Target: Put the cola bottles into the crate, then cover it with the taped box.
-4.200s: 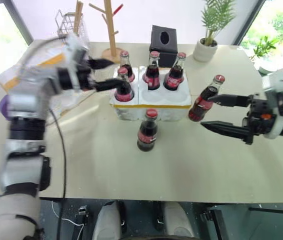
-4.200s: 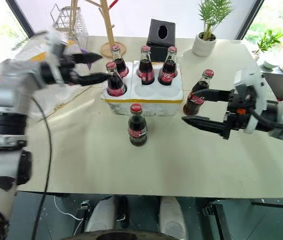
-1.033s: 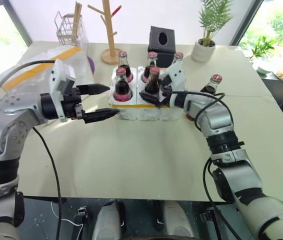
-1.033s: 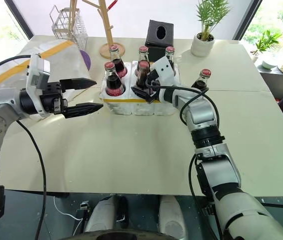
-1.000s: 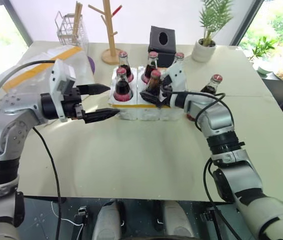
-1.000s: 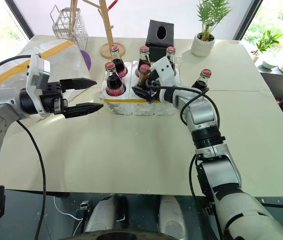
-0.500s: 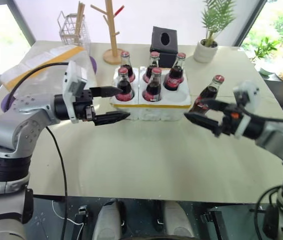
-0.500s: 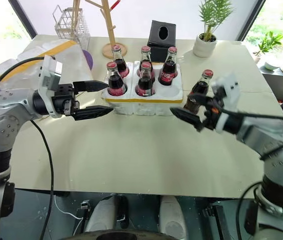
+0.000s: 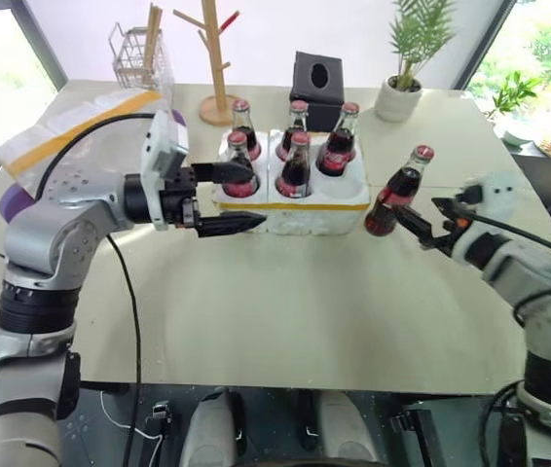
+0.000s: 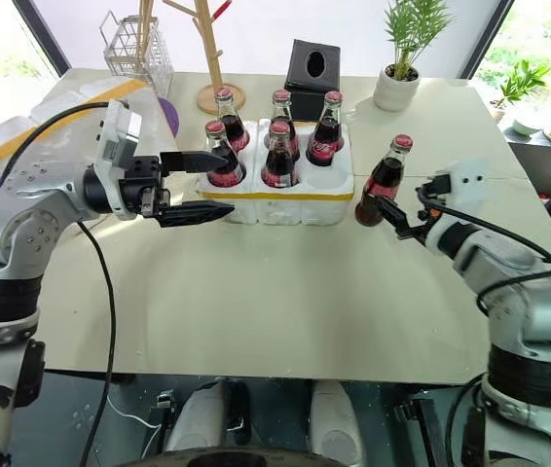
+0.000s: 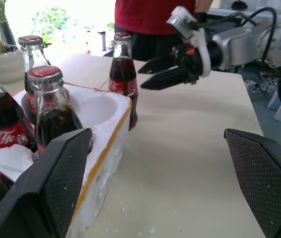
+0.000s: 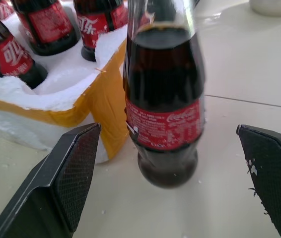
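Step in hand: loading the cola bottles; five stand in the crate (image 9: 295, 199), the sixth not yet in.
Crate: low white foam block with a yellow band, mid-worktop (image 9: 285, 321); its front right well shows empty.
Bottles in crate: three along the back row, two in the front row, all upright, red caps on.
Last bottle (image 9: 395, 192): upright on the worktop, just beside the crate's right end, leaning a little in the head view.
Right gripper (image 9: 429, 222): fingers spread wide, holding nothing; aimed at the last bottle from its right, near it but apart. In the right wrist view the bottle (image 12: 163, 99) stands between the two fingers, untouched.
Left gripper (image 9: 244, 197): fingers wide apart, empty; pointing across the crate's front left corner, one finger beside the front left bottle, the other in front of the crate's wall.
Taped box (image 9: 81, 122): lying at the far left of the worktop, behind the left arm, well apart from the crate.
Next move, judged: ease the right fingers forward round the bottle's body, close on it, lift it clear of the crate's rim and lower it into the empty well.
After that, judged: fetch the taped box and set it over the crate.
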You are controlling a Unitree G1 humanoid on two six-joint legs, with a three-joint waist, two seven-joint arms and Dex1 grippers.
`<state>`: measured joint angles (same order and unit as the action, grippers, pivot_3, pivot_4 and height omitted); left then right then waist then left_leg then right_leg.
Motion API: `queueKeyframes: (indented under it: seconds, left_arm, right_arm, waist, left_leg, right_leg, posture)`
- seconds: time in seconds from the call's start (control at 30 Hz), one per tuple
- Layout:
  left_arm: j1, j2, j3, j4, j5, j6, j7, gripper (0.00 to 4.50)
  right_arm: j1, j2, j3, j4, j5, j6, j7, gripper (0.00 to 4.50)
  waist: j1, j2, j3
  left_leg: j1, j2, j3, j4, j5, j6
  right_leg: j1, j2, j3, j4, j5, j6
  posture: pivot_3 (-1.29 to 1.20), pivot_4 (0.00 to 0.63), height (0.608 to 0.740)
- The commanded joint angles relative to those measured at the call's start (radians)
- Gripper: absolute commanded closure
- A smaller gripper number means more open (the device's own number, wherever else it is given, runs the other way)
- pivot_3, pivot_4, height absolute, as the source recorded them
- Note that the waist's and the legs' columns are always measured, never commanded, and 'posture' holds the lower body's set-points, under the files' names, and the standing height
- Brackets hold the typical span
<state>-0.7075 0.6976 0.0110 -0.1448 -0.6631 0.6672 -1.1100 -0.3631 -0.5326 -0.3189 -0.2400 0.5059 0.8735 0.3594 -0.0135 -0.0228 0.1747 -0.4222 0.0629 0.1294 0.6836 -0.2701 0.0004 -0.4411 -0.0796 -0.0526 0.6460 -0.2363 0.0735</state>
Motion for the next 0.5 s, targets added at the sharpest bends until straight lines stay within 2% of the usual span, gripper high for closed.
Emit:
queueKeyframes:
  seconds: [0.03,0.23,0.3,0.33,0.37,0.4,0.5]
  left_arm:
    - [-0.021,0.01,0.013,-0.01,0.004,-0.014,-0.007,0.0]
    - [-0.007,0.019,0.023,-0.019,0.007,-0.012,-0.003,0.0]
    - [-0.006,0.021,0.027,-0.023,0.006,-0.01,0.003,0.0]
    - [-0.004,0.023,0.03,-0.028,0.005,-0.008,0.007,0.0]
    - [-0.002,0.025,0.033,-0.031,0.004,-0.006,0.01,0.0]
    - [0.0,0.027,0.036,-0.033,0.004,-0.006,0.013,0.0]
    - [0.01,0.034,0.044,-0.037,0.002,-0.006,0.021,0.0]
  right_arm:
    - [-0.053,0.014,0.026,0.078,-0.04,-0.096,0.007,0.01]
    - [-0.155,0.052,0.084,0.288,-0.105,-0.218,0.013,0.01]
    - [-0.179,0.051,0.097,0.315,-0.122,-0.253,0.025,0.52]
    - [-0.187,0.043,0.1,0.312,-0.127,-0.273,0.036,0.88]
    - [-0.195,0.035,0.098,0.305,-0.13,-0.293,0.044,1.42]
    - [-0.212,0.028,0.083,0.296,-0.124,-0.307,0.045,1.73]
    - [-0.279,-0.003,0.046,0.278,-0.117,-0.36,0.056,1.69]
  waist:
    - [0.001,0.0,0.0]
    - [-0.002,0.0,0.0]
    - [-0.002,0.0,0.0]
    - [-0.002,0.0,0.0]
    - [0.0,0.0,0.0]
    - [0.001,0.001,0.0]
    - [-0.001,0.003,0.002]
  left_leg:
    - [0.0,0.0,0.0,0.0,0.0,0.0]
    - [0.0,0.0,0.0,0.0,0.0,0.0]
    - [0.0,0.0,0.0,0.0,0.0,0.0]
    - [0.0,0.0,0.0,0.0,0.0,0.0]
    - [0.0,0.0,0.0,0.0,0.0,0.0]
    - [-0.001,0.0,0.0,0.0,0.0,0.0]
    - [-0.002,0.0,0.001,0.0,0.001,-0.002]
  right_leg:
    - [0.0,0.0,0.0,0.0,0.0,0.0]
    - [0.0,0.0,0.0,0.0,0.0,0.0]
    - [0.0,0.0,0.0,0.0,0.0,0.0]
    - [0.0,0.0,0.0,0.0,0.0,0.0]
    - [-0.001,0.0,0.0,0.0,0.0,0.0]
    - [-0.001,0.0,0.0,0.0,0.0,0.0]
    - [-0.002,-0.001,0.0,0.0,0.0,0.0]
  posture:
    - [0.0,0.15,0.74]
    - [0.0,0.15,0.74]
    - [0.0,0.15,0.74]
    - [0.0,0.15,0.74]
    - [0.0,0.15,0.74]
    - [0.0,0.15,0.74]
    - [0.0,0.15,0.74]
